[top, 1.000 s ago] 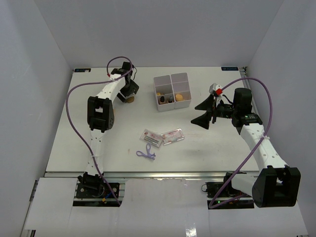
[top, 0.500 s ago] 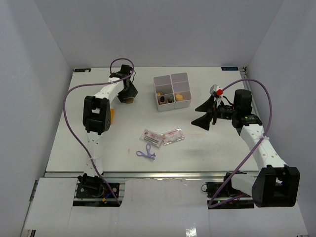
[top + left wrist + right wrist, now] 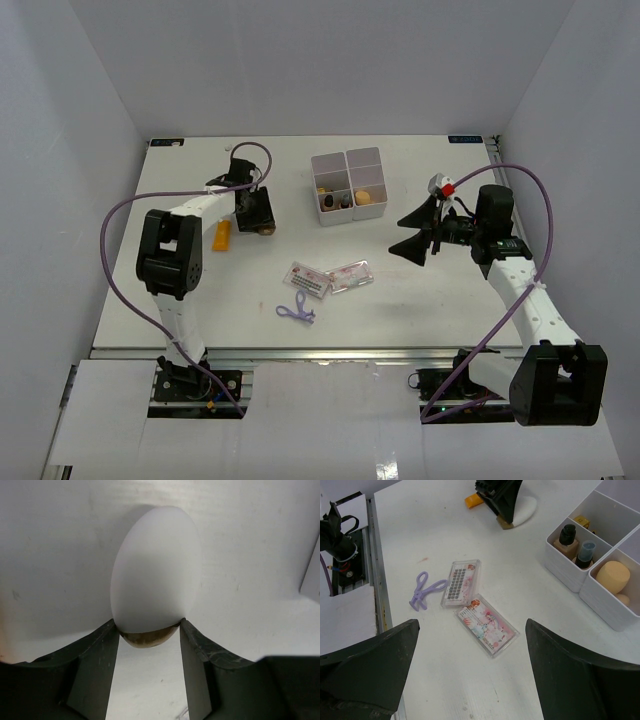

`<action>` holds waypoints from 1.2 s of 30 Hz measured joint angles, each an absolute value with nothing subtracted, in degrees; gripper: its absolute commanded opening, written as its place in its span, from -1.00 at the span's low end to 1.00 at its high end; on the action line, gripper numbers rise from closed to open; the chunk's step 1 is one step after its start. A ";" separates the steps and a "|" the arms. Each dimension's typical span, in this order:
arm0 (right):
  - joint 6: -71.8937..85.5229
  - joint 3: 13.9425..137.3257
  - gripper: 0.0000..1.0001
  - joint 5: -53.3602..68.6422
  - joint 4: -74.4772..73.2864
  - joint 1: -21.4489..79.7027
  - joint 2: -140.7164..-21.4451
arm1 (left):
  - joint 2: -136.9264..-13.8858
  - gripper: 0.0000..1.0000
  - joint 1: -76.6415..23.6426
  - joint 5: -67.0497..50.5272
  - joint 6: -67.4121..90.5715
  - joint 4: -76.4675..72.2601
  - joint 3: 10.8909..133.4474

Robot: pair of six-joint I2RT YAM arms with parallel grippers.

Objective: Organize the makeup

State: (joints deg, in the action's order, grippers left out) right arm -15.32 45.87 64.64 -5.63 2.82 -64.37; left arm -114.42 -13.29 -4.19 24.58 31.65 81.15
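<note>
The left end effector (image 3: 260,218) is reaching down to the far-left part of the white desk (image 3: 420,300). Its two dark fingers (image 3: 97,655) are pinching the brown-tipped end of a white egg-shaped piece (image 3: 155,565), one finger pressing on each side. The piece is lying on the desk surface with its white body pointing away from the fingers. Beside that arm, on its left, a short yellow-orange tube (image 3: 221,235) is lying flat, apart from the piece.

The right end effector (image 3: 405,233) is hovering above the right half of the desk. Its fingers are spreading wide and nothing is sitting between them.

Near the middle of the desk, two flat clear packets with pink-red print are lying side by side, the left packet (image 3: 307,279) and the right packet (image 3: 349,275). Their corners are touching or nearly so. A thin purple loop-handled tool (image 3: 296,311) is lying just beside the left packet, toward the near edge.

A white four-compartment plastic box (image 3: 347,185) is sitting at the far centre of the desk, well apart from the packets. A tan-orange egg-shaped sponge (image 3: 612,575) is resting in one of its compartments. Two small dark-capped bottles (image 3: 565,535) are standing upright in the neighbouring one.
</note>
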 measured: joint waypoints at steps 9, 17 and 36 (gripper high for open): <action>-15.18 44.96 0.86 64.43 -4.90 2.62 -64.16 | -108.90 0.30 -14.87 -6.52 17.25 26.46 72.87; -15.20 44.75 0.86 64.18 -4.83 2.61 -64.16 | -108.97 0.49 -16.53 -2.74 15.75 26.76 72.49; -15.20 44.63 0.86 64.19 -4.54 2.59 -64.16 | -114.23 0.52 -19.18 4.71 11.86 28.33 79.42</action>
State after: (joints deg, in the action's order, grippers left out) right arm -15.20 44.63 64.19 -4.54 2.59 -64.16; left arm -114.23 -19.18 4.71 11.86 28.33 79.42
